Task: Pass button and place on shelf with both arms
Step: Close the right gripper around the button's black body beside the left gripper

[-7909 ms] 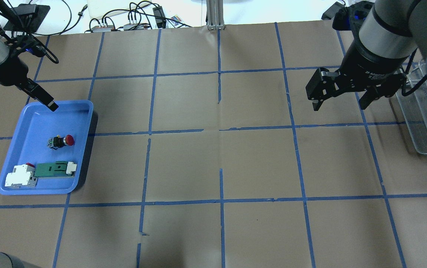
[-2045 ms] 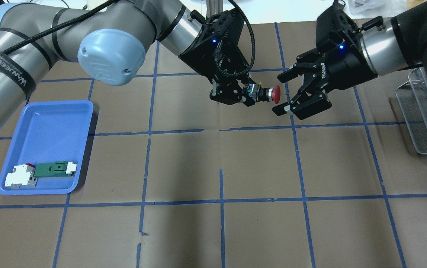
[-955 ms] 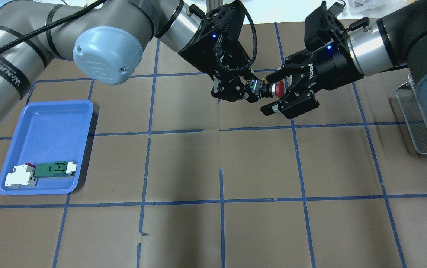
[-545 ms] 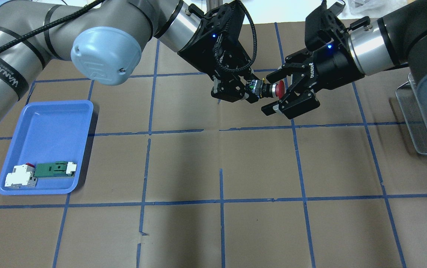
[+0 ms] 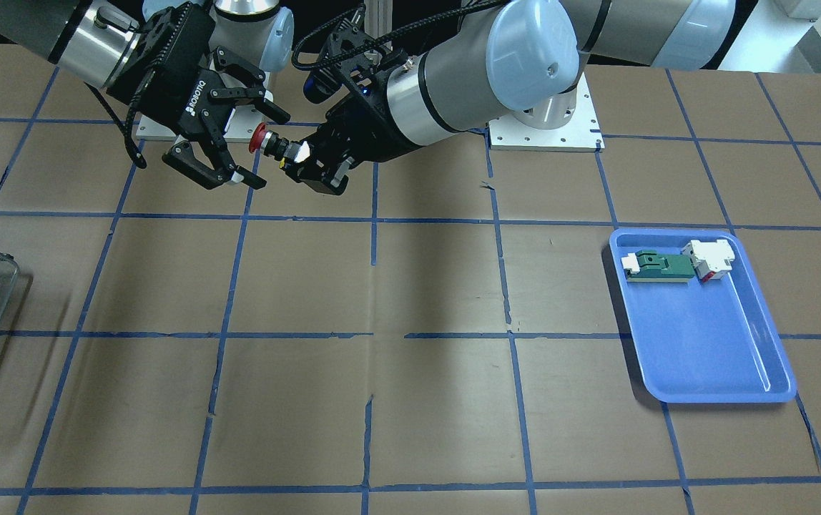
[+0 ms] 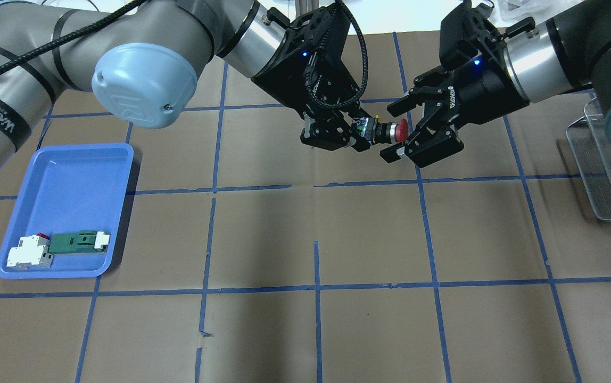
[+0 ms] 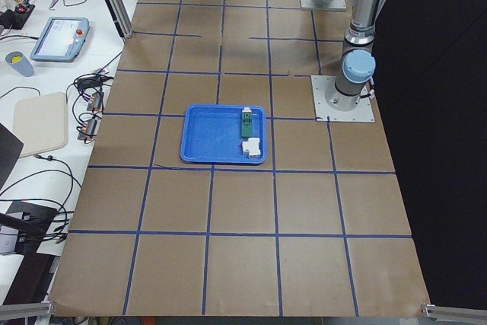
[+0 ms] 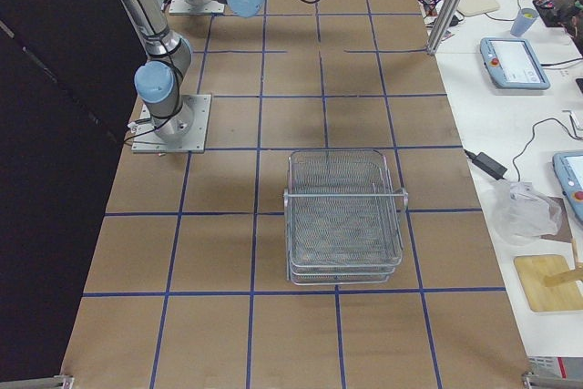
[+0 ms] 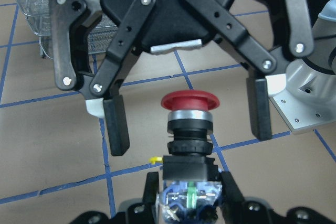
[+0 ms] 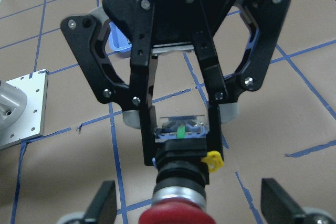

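Observation:
The button [image 6: 388,131] hangs in the air over the table's far middle, red head toward my right arm. My left gripper [image 6: 356,135] is shut on its black rear body. My right gripper [image 6: 396,133] is open, one finger on each side of the red head. In the left wrist view the button [image 9: 189,124] sits between the right gripper's fingers [image 9: 115,127] with gaps on both sides. In the right wrist view the left gripper [image 10: 181,145] clamps the button [image 10: 181,182]. In the front view it [image 5: 267,141] is between both grippers. The shelf [image 6: 603,159] stands at the right edge.
A blue tray [image 6: 66,175] at the near left holds a green-and-white block [image 6: 79,241] and a white-and-red part [image 6: 30,251]. The shelf [image 8: 344,216] is a wire rack of stacked baskets. The brown table has blue tape lines.
Over two seconds my right gripper has come in from the right, and its open fingers now straddle the button's red head. In the last half second it edged slightly right. The left gripper still holds the button.

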Controlling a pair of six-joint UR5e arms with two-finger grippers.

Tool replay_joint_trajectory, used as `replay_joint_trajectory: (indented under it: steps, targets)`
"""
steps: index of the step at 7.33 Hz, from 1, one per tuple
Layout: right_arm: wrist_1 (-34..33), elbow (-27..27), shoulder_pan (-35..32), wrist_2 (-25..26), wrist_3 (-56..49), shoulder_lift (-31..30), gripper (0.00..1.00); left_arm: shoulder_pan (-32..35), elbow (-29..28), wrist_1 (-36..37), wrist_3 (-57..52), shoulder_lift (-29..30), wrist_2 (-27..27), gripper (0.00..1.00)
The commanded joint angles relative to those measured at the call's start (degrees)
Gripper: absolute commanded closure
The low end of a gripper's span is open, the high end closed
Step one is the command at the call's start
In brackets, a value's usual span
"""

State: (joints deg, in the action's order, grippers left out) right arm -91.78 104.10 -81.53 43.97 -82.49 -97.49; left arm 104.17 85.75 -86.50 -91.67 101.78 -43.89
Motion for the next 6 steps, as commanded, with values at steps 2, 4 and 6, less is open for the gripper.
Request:
replay_joint_trajectory:
  steps: [2,4,6]
  targets:
    - [0.11,-0.48,-0.03,-0.55,0.31,-0.25,0.05,-0.02,-0.15,-0.07,0.00,-0.09,0.12,1.00]
    - [0.29,-0.30,-0.03,-0.47,0.31,-0.16,0.11,-0.02,-0.06,-0.07,0.00,-0.09,0.12,1.00]
    - [0.20,-0.39,-0.03,-0.46,0.23,-0.25,0.46,-0.02,-0.32,-0.16,0.00,-0.18,0.21,1.00]
